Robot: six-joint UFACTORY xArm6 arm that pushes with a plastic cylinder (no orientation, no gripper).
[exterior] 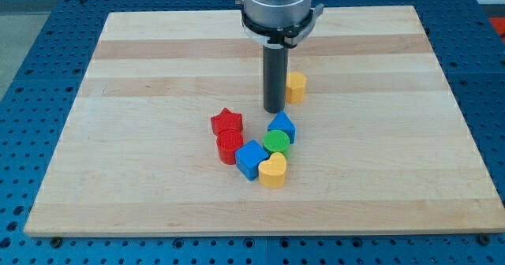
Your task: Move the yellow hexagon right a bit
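Camera view: my tip (274,110) down on wooden board (158,178), at view's left side of yellow hexagon (297,86), touching or just beside it, cannot tell which; hexagon sits near board centre, toward view's top; no jaws on this rod. Cluster below tip: red star (226,122); red cylinder (230,147); blue cube (252,159); yellow heart (272,170); green cylinder (276,143); blue house-shaped block (282,126), near tip.
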